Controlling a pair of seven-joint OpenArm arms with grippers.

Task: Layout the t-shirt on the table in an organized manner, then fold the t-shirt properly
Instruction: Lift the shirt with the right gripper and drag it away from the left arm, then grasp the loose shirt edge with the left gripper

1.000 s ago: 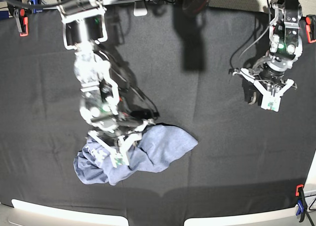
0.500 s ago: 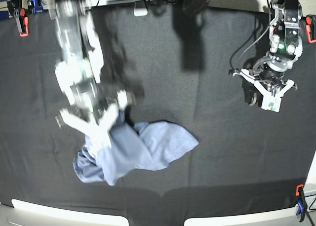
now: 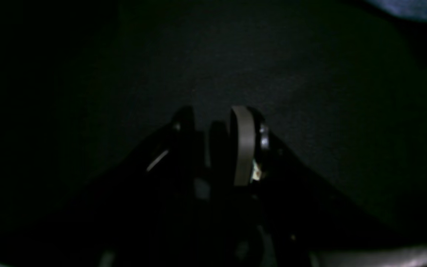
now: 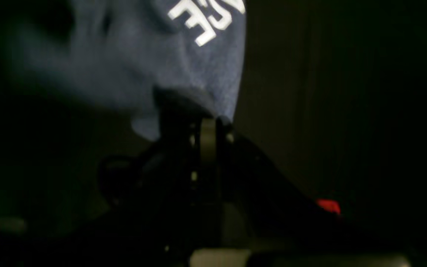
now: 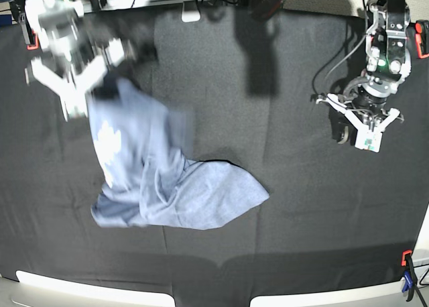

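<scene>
The t-shirt [image 5: 167, 186] trails from the near-left of the counter [image 5: 281, 240] up to the right claw [image 5: 77, 96], clenched on its top edge. Bare black cloth spreads rightward to the left claw [image 5: 365, 134], hanging part-spread, holding nothing.

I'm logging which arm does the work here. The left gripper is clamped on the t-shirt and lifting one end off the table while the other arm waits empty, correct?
Not quite: it is the right gripper that is shut on the t-shirt, lifting one end off the table, as the base and right wrist views show. The left gripper is the one that hangs empty.
</scene>
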